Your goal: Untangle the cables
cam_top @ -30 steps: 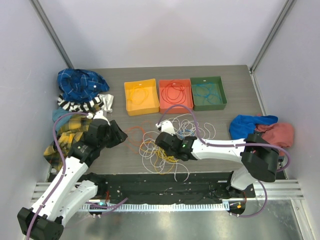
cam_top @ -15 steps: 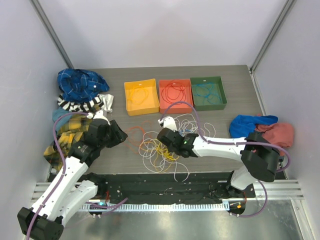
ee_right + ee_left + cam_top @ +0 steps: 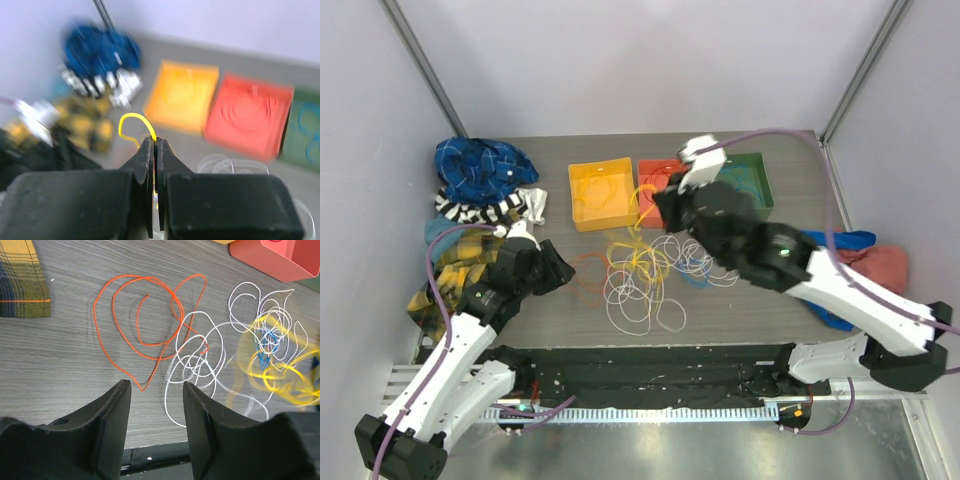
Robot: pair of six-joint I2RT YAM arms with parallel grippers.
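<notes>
A tangle of white cables point(image 3: 642, 296) with yellow loops point(image 3: 642, 258) lies mid-table. My right gripper point(image 3: 660, 203) is raised above it near the trays, shut on a yellow cable point(image 3: 131, 118) that arches out of its tips point(image 3: 155, 142) and trails down to the pile. An orange cable point(image 3: 114, 315) lies loose left of the white loops point(image 3: 197, 347), and a small blue cable point(image 3: 265, 347) sits inside the tangle. My left gripper point(image 3: 156, 390) hovers low just short of the orange cable, open, with nothing between its fingers; the top view has it at the table's left point(image 3: 555, 268).
Yellow tray point(image 3: 576, 205), red tray point(image 3: 703, 205) and green tray point(image 3: 767, 190) stand in a row at the back, the first two holding loops of their own colour, the green one blue loops. Cloths are heaped at the left point(image 3: 480, 170) and right point(image 3: 880, 265). The table's front edge is just behind my left fingers.
My right gripper shut on a yellow cable in the pile, then rose and swung back toward the trays, dragging yellow loops up. The left arm has not moved.
</notes>
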